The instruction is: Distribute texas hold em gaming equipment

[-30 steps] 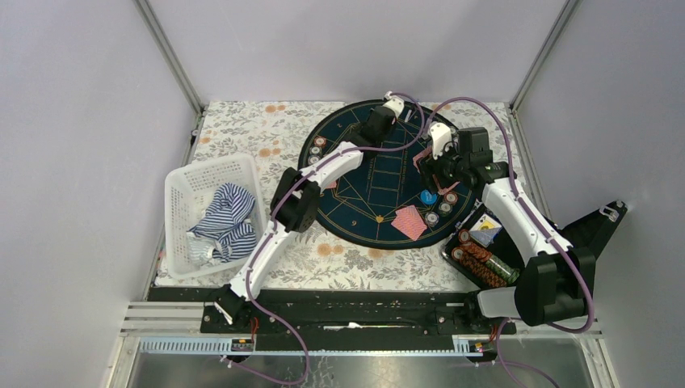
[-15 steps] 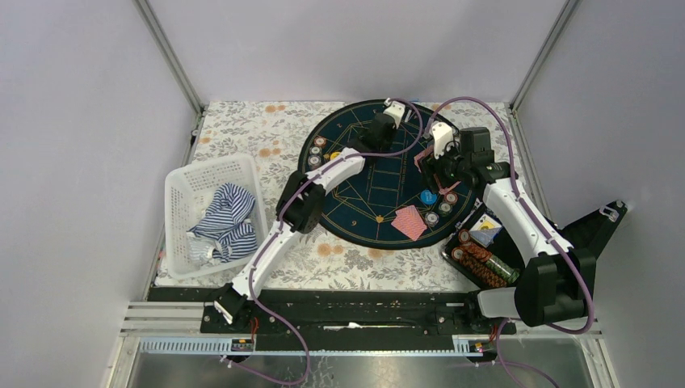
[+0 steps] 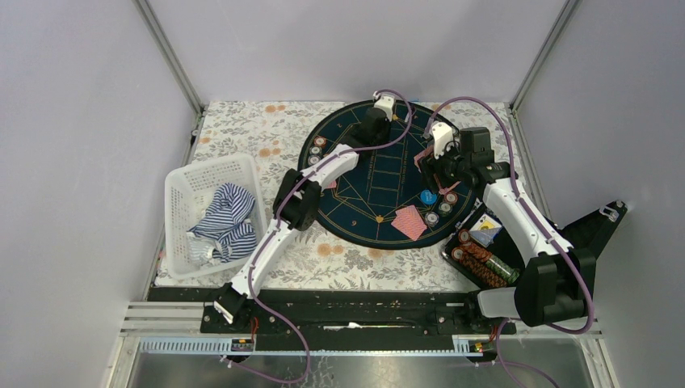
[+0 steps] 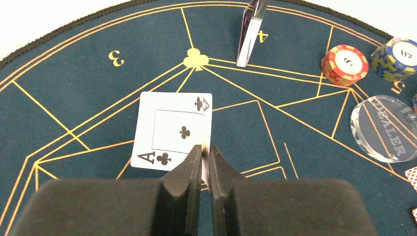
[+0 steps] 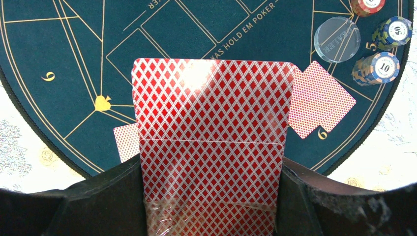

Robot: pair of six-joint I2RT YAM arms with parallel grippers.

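Note:
On the round dark mat point(image 4: 74, 98) an ace-of-clubs playing card point(image 4: 172, 130) lies face up. Its near right edge shows as a white sliver between the fingers of my left gripper point(image 4: 204, 150), which is shut on it over the mat's far side point(image 3: 373, 133). My right gripper point(image 5: 211, 196) is shut on a red-backed deck of cards point(image 5: 211, 123) that has clear wrap round its lower end, and holds it above the mat point(image 3: 426, 162). Red point(image 4: 344, 64) and blue point(image 4: 398, 58) chip stacks and a clear dealer disc point(image 4: 386, 128) sit at the mat's right. Red-backed cards point(image 3: 410, 221) and a blue disc point(image 3: 428, 196) lie nearer me.
A white basket point(image 3: 182, 202) with a striped cloth point(image 3: 226, 218) stands on the left. A black tray point(image 3: 448, 242) holding chip stacks sits at the right. More chips point(image 3: 317, 149) line the mat's left edge. A thin pale strip point(image 4: 251, 32) stands upright beyond the ace.
My left wrist has shifted a little along the mat's far side. The right arm and its deck have stayed in place.

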